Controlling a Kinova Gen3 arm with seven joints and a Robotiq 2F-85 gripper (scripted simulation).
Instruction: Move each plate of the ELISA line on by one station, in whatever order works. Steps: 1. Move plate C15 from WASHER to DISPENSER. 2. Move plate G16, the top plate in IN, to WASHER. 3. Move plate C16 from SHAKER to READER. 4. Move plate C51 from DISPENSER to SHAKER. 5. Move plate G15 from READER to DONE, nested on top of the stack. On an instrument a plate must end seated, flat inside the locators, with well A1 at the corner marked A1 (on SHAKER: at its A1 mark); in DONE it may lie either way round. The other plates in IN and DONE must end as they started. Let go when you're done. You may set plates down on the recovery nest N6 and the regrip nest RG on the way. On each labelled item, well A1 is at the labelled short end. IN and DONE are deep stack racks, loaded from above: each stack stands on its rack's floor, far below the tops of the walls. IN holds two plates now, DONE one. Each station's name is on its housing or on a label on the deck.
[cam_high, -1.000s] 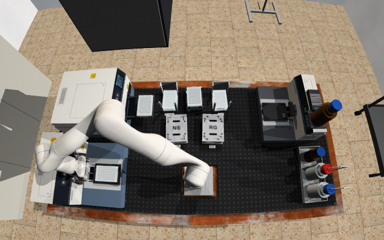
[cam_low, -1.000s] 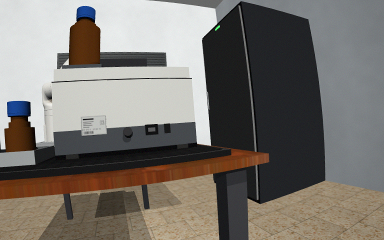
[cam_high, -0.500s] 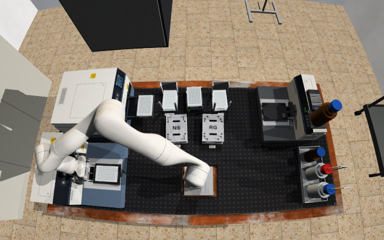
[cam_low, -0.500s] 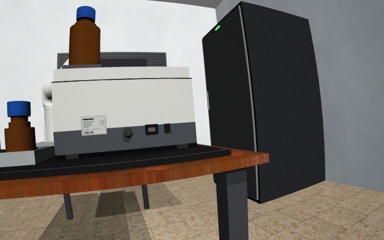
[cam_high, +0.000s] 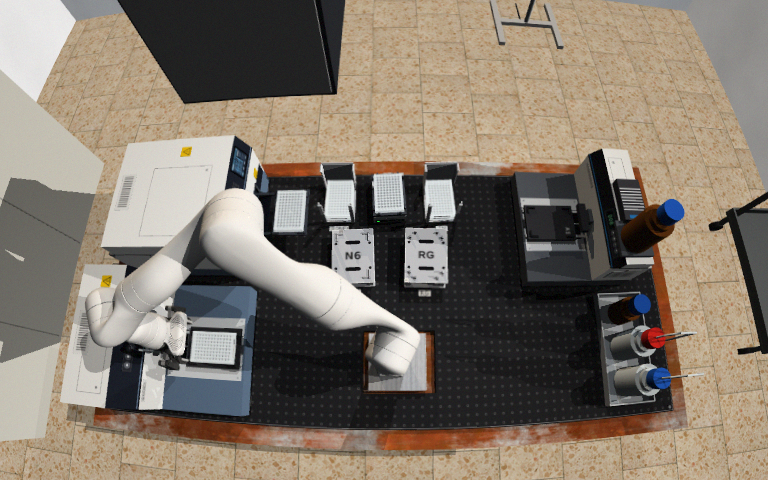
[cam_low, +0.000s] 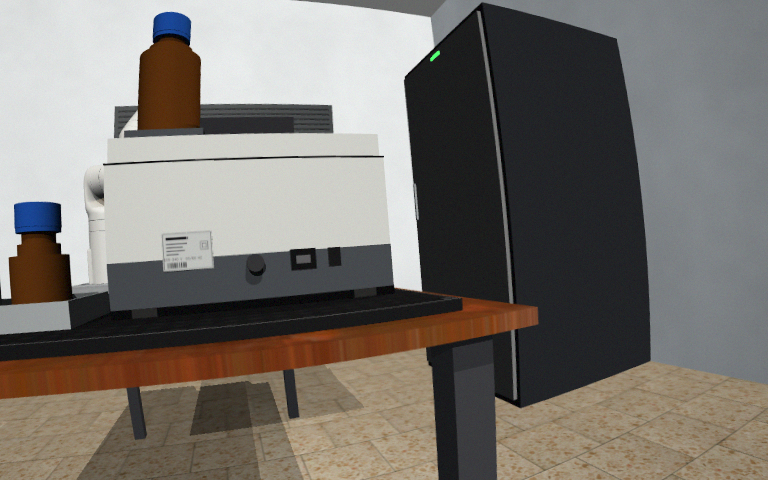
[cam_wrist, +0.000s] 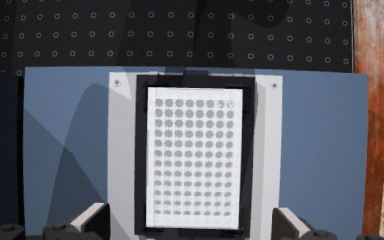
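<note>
A white well plate (cam_high: 212, 346) lies flat in the black nest of the blue-topped instrument (cam_high: 206, 350) at the front left of the deck. In the wrist view the plate (cam_wrist: 192, 157) fills the middle, with a faint mark at its far right corner. My gripper (cam_high: 169, 346) hovers at the plate's left short end. It is open and empty, and its fingers stand wide on either side of the plate's near end, wider than the plate. I cannot read the plate's label. Another plate (cam_high: 289, 210) lies on the tray of the white instrument at the back left.
Two stack racks (cam_high: 338, 195) (cam_high: 440, 195) stand at the back with a plate on a black unit (cam_high: 388, 195) between them. Nests N6 (cam_high: 352, 255) and RG (cam_high: 425, 255) are bare. The right instrument's nest (cam_high: 548, 221) holds no plate. Bottles (cam_high: 634, 339) stand at the front right.
</note>
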